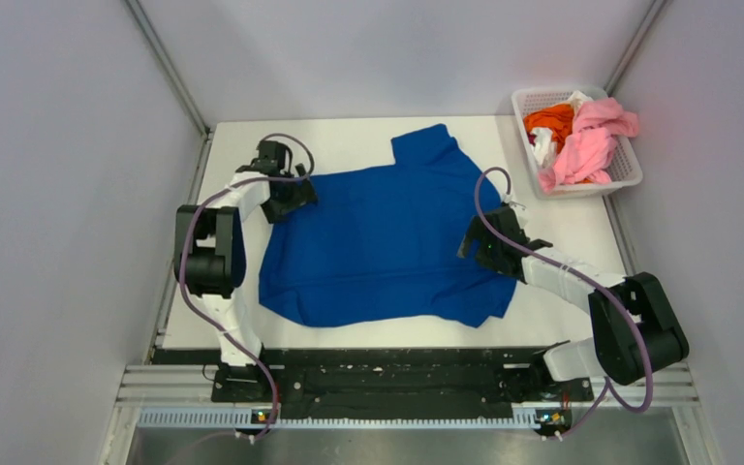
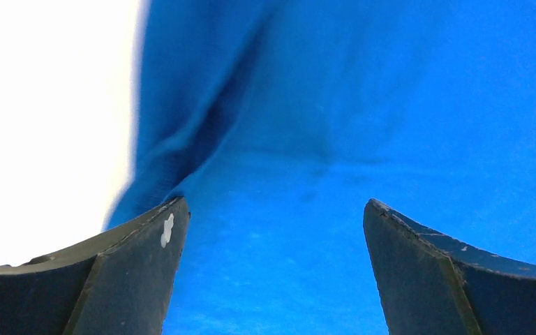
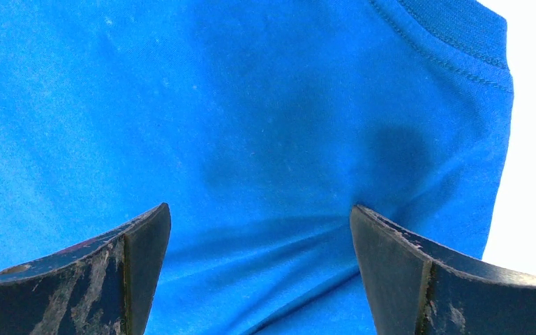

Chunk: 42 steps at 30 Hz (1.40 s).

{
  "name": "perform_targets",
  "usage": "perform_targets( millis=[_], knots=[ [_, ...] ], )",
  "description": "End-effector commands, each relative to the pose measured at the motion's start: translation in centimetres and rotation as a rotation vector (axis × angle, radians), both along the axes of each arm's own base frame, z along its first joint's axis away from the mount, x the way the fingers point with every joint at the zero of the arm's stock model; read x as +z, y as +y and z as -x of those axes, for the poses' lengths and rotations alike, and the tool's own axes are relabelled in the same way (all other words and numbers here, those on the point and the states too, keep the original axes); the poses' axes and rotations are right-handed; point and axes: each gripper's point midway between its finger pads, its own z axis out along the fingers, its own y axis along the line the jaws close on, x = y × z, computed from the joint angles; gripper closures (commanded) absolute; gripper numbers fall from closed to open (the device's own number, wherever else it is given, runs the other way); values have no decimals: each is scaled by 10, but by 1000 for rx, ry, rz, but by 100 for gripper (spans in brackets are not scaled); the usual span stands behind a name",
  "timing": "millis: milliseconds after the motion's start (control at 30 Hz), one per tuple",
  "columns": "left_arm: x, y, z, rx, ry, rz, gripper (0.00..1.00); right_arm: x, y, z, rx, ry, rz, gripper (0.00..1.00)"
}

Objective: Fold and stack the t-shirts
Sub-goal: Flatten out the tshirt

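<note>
Royal blue cloth t-shirt (image 1: 378, 242) lies spread flat in the middle of the white worktop (image 1: 349, 131). Its long way seems to run from your left to your right. The left pincer (image 1: 286, 194) is over the shirt's far left corner. The right pincer (image 1: 480, 242) is over the right edge, about halfway along it. So each arm has its own side of the shirt right under it, and neither has to reach across.

Both pincers are wide open and have hold of nothing. In each wrist view, blue cloth fills the gap between the two fingers. In the left wrist view, the cloth edge and a soft crease run up from the finger on the left. In the right wrist view, a stitched band runs along the edge at the top right.

You cannot tell if the fingertips touch the cloth or hang just above it. No letters or picture show on the shirt, so it may be face down. The stitched band could be neck or sleeve; it is hard to say.

A pink t-shirt (image 1: 591, 136), an orange t-shirt (image 1: 550, 121) and a white t-shirt (image 1: 542, 145) sit bunched in the white plastic lattice basket (image 1: 630, 170) at the far right corner. They are well apart from both arms. How many shirts are in there is hidden.
</note>
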Motion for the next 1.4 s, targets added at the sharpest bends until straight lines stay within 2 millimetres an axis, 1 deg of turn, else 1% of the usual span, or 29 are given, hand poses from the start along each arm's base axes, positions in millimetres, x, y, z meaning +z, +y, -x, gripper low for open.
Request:
perform_targets(
  millis=[0, 33, 133, 200, 233, 300, 333, 367, 433, 500, 600, 633, 733, 767, 800, 833, 900, 967, 1033, 1100, 1167, 1233, 1300, 1367],
  knots=[
    [4, 66, -6, 159, 24, -192, 1, -14, -17, 13, -33, 55, 56, 1],
    [3, 90, -6, 219, 34, -205, 1, -14, -18, 13, -36, 55, 57, 1],
    [-2, 143, -9, 342, 60, -203, 1, -14, -20, 13, -44, 50, 59, 1],
    [-1, 174, -4, 429, 107, -206, 1, -14, -19, 13, -43, 48, 55, 1],
    [1, 185, -1, 458, 119, -213, 1, -13, -20, 12, -45, 46, 54, 1],
    [11, 193, 1, 474, 101, -227, 1, -12, -20, 12, -47, 43, 55, 1],
    [19, 191, 0, 464, 79, -214, 1, -12, -21, 12, -48, 40, 57, 1],
    [32, 184, -4, 443, 38, -184, 1, -12, -21, 12, -48, 40, 57, 1],
    [51, 163, -15, 366, -51, -109, 1, -10, -21, 11, -48, 35, 56, 1],
    [69, 133, -25, 245, -136, -51, 1, -9, -20, 11, -44, 33, 54, 1],
    [85, 86, -35, 38, -206, -31, 1, -11, -20, 12, -42, 38, 54, 1],
    [87, 66, -37, -29, -214, -20, 1, -10, -20, 12, -43, 37, 53, 1],
    [81, 25, -42, -149, -198, 31, 1, -11, -20, 11, -43, 36, 54, 1],
    [77, 15, -43, -171, -189, 44, 1, -10, -19, 11, -43, 35, 52, 1],
    [72, 12, -46, -173, -180, 53, 1, -11, -19, 11, -42, 36, 53, 1],
    [66, -2, -47, -200, -169, 60, 1, -10, -19, 11, -42, 36, 53, 1],
    [55, -13, -50, -226, -146, 68, 1, -11, -20, 11, -42, 37, 52, 1],
    [46, -27, -51, -299, -132, 81, 1, -11, -20, 11, -42, 36, 54, 1],
    [35, -33, -49, -353, -94, 56, 1, -11, -20, 11, -44, 37, 55, 1],
    [15, -28, -46, -358, -23, 16, 1, -12, -20, 11, -44, 40, 57, 1],
    [2, -17, -43, -337, 30, -37, 1, -13, -21, 12, -47, 43, 61, 1],
    [-8, 0, -41, -293, 66, -114, 1, -13, -23, 13, -52, 46, 66, 1],
    [-15, 17, -42, -238, 85, -178, 1, -14, -23, 13, -54, 46, 67, 1],
    [-20, 30, -42, -223, 98, -213, 1, -14, -25, 13, -61, 51, 72, 1]
  ],
)
